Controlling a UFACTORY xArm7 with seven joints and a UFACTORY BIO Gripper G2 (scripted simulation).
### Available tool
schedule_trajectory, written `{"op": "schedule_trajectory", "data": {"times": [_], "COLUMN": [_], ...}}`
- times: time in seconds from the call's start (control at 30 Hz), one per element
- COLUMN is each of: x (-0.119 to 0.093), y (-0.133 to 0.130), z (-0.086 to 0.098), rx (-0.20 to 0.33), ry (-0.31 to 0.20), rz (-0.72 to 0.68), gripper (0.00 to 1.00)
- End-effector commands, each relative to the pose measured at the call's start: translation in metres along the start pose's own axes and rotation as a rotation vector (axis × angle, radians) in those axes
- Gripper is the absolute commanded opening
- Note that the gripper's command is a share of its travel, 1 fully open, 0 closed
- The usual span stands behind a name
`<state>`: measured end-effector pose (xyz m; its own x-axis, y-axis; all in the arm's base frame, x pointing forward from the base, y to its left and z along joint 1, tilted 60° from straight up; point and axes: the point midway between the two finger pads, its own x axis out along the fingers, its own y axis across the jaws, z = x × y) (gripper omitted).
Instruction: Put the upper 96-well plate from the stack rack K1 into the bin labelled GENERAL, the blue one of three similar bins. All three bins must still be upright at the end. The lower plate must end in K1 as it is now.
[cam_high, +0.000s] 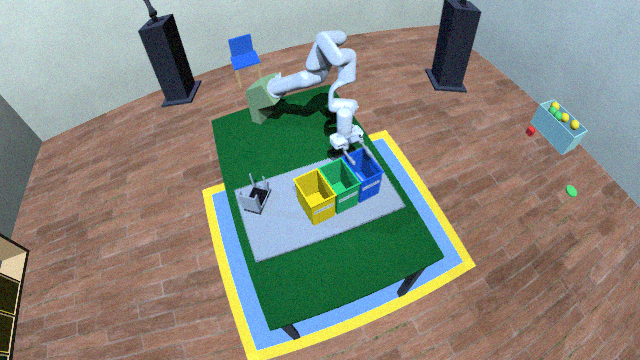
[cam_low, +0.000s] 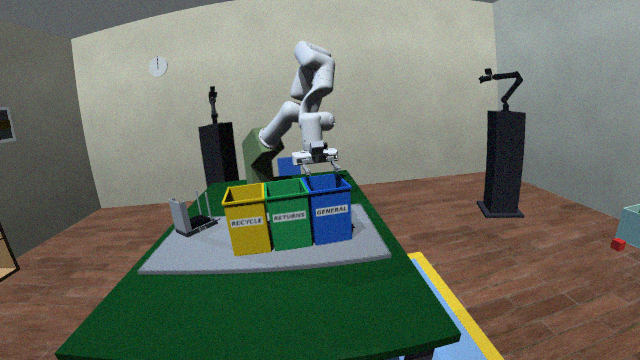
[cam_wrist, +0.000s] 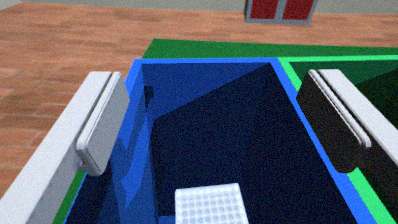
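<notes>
The plate (cam_wrist: 211, 206) in the blue bin (cam_high: 367, 176) (cam_low: 331, 215) (cam_wrist: 210, 61) is partly cut off.

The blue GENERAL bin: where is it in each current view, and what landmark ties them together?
Top: right of center, last in the row of three, the blue bin below the gripper.
Exterior: center, rightmost of the three, its label facing the viewer.
Wrist: fills the middle, seen from above between the fingers.
Shared landmark: the green bin directly beside it.
</notes>
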<state>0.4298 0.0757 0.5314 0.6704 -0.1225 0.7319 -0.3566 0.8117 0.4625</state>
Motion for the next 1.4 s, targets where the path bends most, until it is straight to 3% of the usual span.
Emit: {"op": "schedule_trajectory", "data": {"times": [0.0, 0.2, 0.33, 1.37], "x": [0.001, 0.001, -0.01, -0.081], "y": [0.0, 0.0, -0.016, -0.125], "z": [0.002, 0.002, 0.008, 0.044], "rx": [0.0, 0.0, 0.0, 0.0], "ry": [-0.001, -0.001, -0.001, -0.001], "rz": [0.0, 0.0, -0.121, -0.121], "gripper": [0.18, 0.18, 0.18, 0.18]}}
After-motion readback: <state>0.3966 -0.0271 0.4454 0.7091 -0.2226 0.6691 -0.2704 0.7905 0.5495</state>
